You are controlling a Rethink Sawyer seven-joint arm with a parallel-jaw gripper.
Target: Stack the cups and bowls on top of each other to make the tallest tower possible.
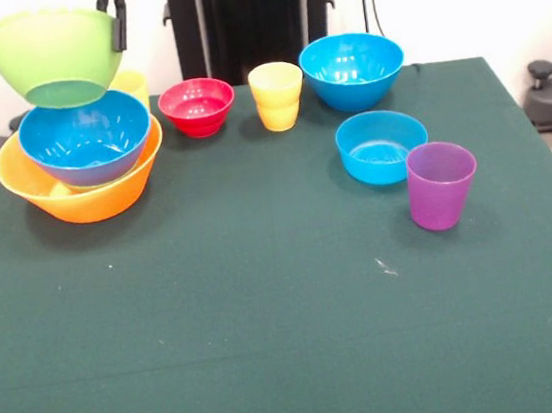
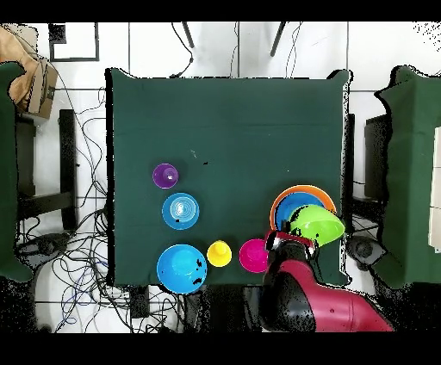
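1. Lime green is the bowl (image 1: pixel 54 54) held in the air at the far left of the front view, tilted, with the tool (image 1: pixel 116 23) clamped on its rim.
2. Below it sits the tower (image 1: pixel 81 170): a large blue bowl (image 1: pixel 85 139) nested in the huge orange-yellow bowl (image 1: pixel 82 186) on the dark green table (image 1: pixel 270 318). The lime bowl hangs just above the blue one; whether they touch cannot be told.
3. A yellow cup (image 1: pixel 132 83) peeks out behind the stack, mostly hidden.
4. Along the far side stand the small red bowl (image 1: pixel 197 106), a second yellow cup (image 1: pixel 277 96) and another large blue bowl (image 1: pixel 352 70), each apart from the next.
5. Nearer the camera, the shallow blue bowl (image 1: pixel 381 146) sits just beside the purple cup (image 1: pixel 441 184).
6. From overhead, the red arm (image 2: pixel 314 310) reaches to the lime bowl over the stack at the table's edge.
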